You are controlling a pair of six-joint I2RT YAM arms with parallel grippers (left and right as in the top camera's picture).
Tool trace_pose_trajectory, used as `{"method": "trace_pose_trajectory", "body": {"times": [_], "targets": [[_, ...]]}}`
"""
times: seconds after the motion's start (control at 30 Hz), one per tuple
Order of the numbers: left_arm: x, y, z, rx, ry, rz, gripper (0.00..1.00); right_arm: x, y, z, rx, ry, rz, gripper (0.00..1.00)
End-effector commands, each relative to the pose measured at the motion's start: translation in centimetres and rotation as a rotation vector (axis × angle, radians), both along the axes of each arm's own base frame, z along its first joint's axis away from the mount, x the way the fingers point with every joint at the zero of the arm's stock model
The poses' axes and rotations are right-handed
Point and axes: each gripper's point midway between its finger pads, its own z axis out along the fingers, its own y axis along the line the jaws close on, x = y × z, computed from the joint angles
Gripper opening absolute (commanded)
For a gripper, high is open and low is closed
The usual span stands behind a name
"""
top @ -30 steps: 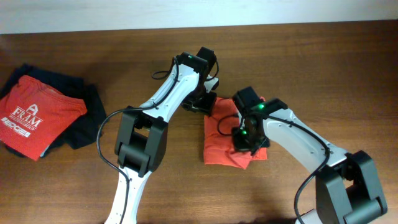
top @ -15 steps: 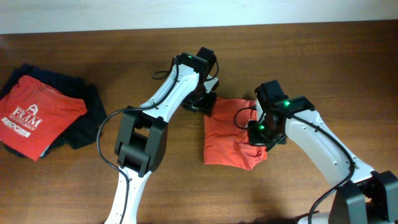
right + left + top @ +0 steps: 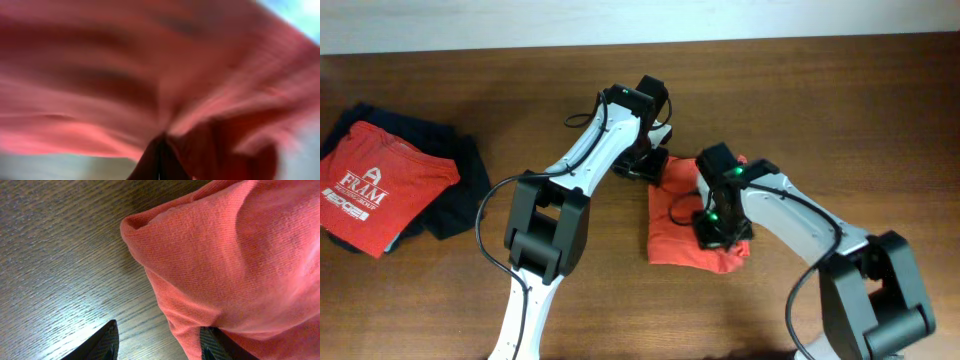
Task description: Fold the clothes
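At the tabletop's [image 3: 840,110] centre lies the folded orange-red T-shirt [image 3: 672,228]; our right fingers [image 3: 159,161] pinch its 3 o'clock side, our left fingers [image 3: 107,343] stand apart at its 11 o'clock corner.

T-shirt [image 3: 150,75] blurred at right wrist, left claw [image 3: 160,342] cropped
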Motion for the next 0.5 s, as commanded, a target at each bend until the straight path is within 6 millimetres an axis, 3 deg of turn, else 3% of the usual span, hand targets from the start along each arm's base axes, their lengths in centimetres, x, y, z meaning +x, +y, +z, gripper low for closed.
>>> {"method": "trace_pose_trajectory", "body": {"times": [0.0,0.13,0.23,0.27,0.33,0.47], "targets": [[-0.3,-0.1,-0.8,-0.007,0.023,-0.01,0.52,0.9,-5.9,0.9,-0.242,-0.063,-0.187,0.04],[-0.2,-0.1,-0.8,-0.007,0.023,-0.01,0.52,0.8,-9.7,2.7,-0.332,-0.095,-0.321,0.04],[-0.3,0.0,-0.8,-0.003,0.022,-0.01,0.52,0.4,-10.4,2.7,-0.319,-0.062,-0.356,0.04],[-0.3,0.0,-0.8,-0.003,0.023,-0.01,0.52,0.3,-9.9,2.6,-0.276,-0.046,-0.331,0.04],[-0.1,0.2,-0.3,-0.001,0.026,-0.004,0.61,0.3,-8.4,2.7,-0.183,-0.037,-0.268,0.04],[0.8,0.9,2.0,-0.009,0.012,0.017,0.63,0.7,-3.2,4.6,0.113,-0.091,-0.065,0.14]]}}
